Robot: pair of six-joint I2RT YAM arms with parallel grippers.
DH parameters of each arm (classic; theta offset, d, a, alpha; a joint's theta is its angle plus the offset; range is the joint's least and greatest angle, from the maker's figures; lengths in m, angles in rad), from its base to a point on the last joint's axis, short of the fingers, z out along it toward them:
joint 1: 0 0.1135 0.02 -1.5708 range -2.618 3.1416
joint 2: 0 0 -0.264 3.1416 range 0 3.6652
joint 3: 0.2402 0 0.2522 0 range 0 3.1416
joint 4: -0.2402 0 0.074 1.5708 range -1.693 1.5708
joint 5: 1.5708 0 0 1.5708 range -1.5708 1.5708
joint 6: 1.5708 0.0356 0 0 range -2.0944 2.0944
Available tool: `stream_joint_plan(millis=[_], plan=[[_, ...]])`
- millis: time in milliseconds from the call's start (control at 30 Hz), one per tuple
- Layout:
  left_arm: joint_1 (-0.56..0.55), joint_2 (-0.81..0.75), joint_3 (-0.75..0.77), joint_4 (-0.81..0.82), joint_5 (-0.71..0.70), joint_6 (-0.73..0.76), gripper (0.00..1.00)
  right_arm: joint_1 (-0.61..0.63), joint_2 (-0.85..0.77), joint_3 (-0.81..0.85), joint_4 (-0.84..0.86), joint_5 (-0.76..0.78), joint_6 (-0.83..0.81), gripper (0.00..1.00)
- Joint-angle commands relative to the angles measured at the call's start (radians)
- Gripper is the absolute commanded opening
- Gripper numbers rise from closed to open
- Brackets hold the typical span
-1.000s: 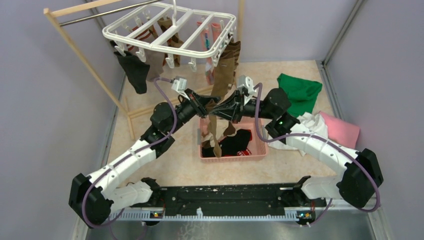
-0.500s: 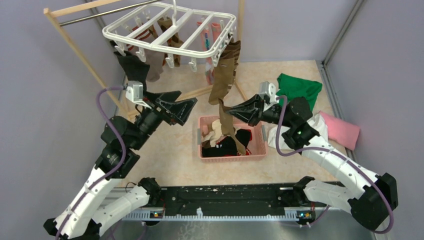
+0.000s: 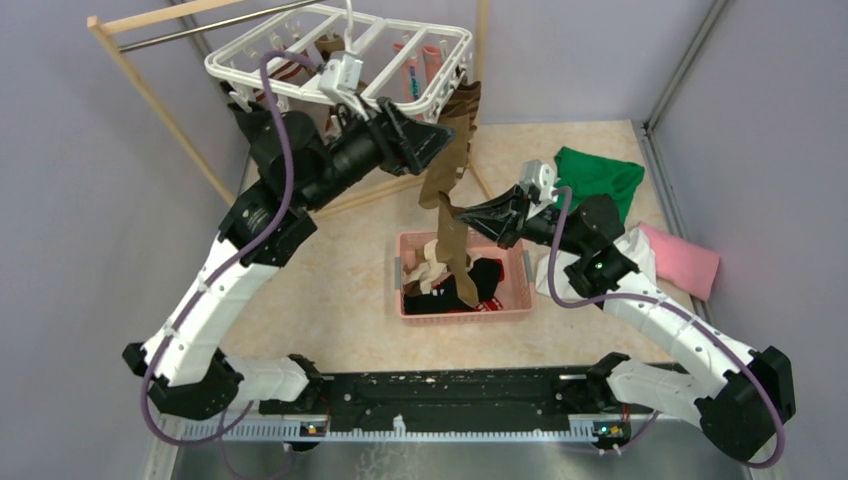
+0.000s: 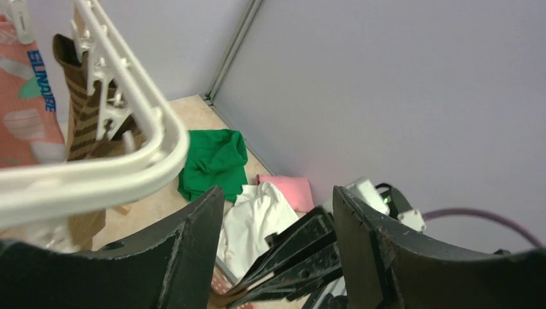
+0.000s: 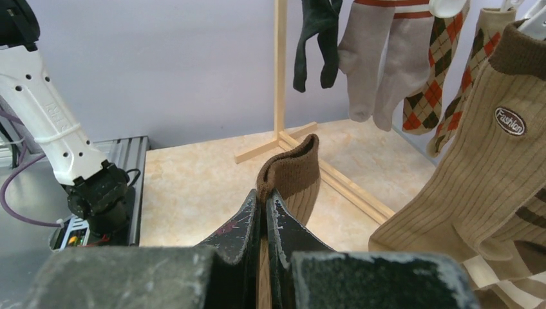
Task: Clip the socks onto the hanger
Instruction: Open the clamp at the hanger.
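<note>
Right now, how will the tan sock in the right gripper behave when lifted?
Probably floppy: the tan sock hangs limp from the right gripper over the pink basket. Likely light; a cuff pinch carries it. Ribbed knit seems unlikely to slip.

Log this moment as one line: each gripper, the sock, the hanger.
left gripper: open, empty, by hanger corner | right gripper: shut on brown sock cuff | sock: unclipped, dangling over pink basket

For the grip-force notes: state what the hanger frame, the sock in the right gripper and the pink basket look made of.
Hanger frame: white moulded plastic, with smooth, slightly glossy bars. Sock pinched in the right gripper: ribbed knit fabric, tan with a brown cuff, matte; fibre unclear. Basket: probably plastic, pink, with thin rigid walls.
</note>
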Motion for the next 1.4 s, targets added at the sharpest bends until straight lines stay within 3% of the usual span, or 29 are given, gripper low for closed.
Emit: stream_joint_plan(millis=[0,133,300,400,600,1033,1367], plan=[[-0.138,0.119,0.283,-0.26,-0.242,0.074,0.7,-0.013,-0.026,-0.006,0.031,0.026,-0.012,0.0],[-0.286,0.221,0.443,-0.41,-0.49,0.157,0.75,-0.015,-0.032,-0.01,0.023,0.028,-0.014,0.0],[-0.395,0.294,0.526,-0.511,-0.737,0.243,0.78,-0.015,-0.035,-0.011,0.022,0.026,-0.016,0.0],[-0.414,0.309,0.53,-0.544,-0.825,0.264,0.78,-0.015,-0.041,-0.014,0.019,0.029,-0.021,0.0],[-0.411,0.314,0.458,-0.46,-0.934,0.323,0.82,-0.015,-0.051,-0.021,0.022,0.031,-0.024,0.0],[-0.289,0.287,0.279,-0.242,-0.863,0.297,0.85,-0.021,-0.067,-0.02,0.015,0.03,-0.037,0.0],[-0.234,0.293,0.218,-0.081,-0.863,0.341,0.8,-0.023,-0.068,-0.015,0.019,0.033,-0.038,0.0]])
